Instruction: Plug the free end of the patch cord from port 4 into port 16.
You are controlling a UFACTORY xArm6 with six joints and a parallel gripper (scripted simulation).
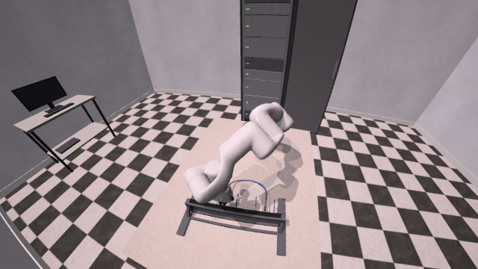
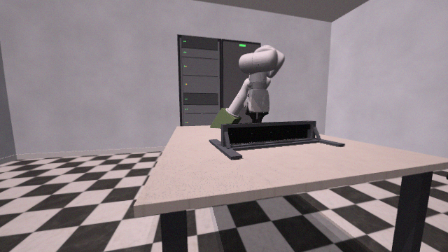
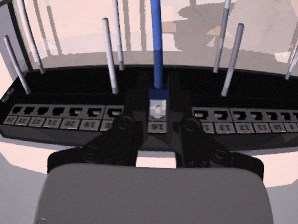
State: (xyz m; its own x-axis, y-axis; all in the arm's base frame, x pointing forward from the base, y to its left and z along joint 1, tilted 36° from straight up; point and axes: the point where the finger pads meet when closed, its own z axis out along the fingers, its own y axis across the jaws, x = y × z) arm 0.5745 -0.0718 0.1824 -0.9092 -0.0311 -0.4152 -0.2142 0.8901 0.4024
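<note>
The dark patch-panel rack (image 1: 235,214) stands on the table, and I see its back in the exterior view (image 2: 269,134). In the wrist view its row of ports (image 3: 73,117) runs across the frame, with white number plates below that I can read. My gripper (image 3: 158,87) is shut on the clear plug (image 3: 157,108) at the free end of the blue patch cord (image 3: 154,23). The plug sits against the port row between my fingers; how deep it sits is hidden. The blue cord arcs over the rack in the top view (image 1: 248,184).
Several grey cable-guide posts (image 3: 109,56) rise behind the ports on both sides of the cord. The rack's feet (image 1: 184,220) reach toward the table's near edge. A server cabinet (image 1: 295,56) stands behind the table, a desk with a monitor (image 1: 45,101) at far left.
</note>
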